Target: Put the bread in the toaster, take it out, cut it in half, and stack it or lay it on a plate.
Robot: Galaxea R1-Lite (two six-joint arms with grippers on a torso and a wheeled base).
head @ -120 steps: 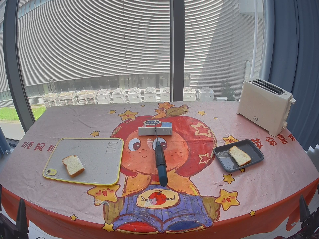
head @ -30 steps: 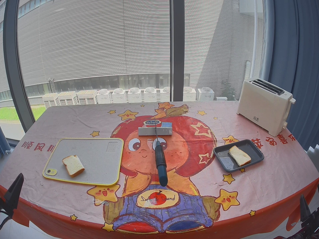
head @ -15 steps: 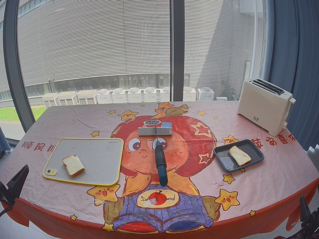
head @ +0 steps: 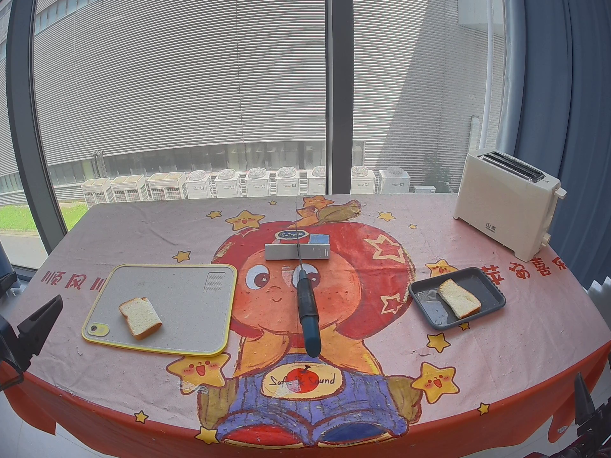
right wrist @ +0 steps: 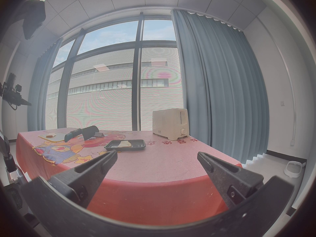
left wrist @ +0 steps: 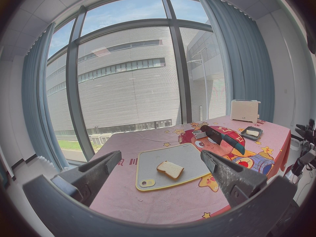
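One piece of bread (head: 140,317) lies on the grey cutting board (head: 184,300) at the table's left. A second piece (head: 458,298) rests in the dark plate (head: 478,282) on the right. The white toaster (head: 508,202) stands at the far right with its slots empty. A blue-handled knife (head: 308,316) lies mid-table, its blade in a grey holder (head: 297,250). My left gripper (left wrist: 159,154) hangs open off the table's left front corner, facing the board's bread (left wrist: 170,169). My right gripper (right wrist: 157,154) is open just off the right front edge, empty.
The cartoon tablecloth covers the whole table (head: 356,376), which backs onto a large window. A blue curtain (head: 566,97) hangs just behind the toaster. The cloth between the board, the knife and the plate is bare.
My left gripper has risen into the head view at the table's left front corner and crept toward the board. The bread, the knife and the right gripper have stayed put.
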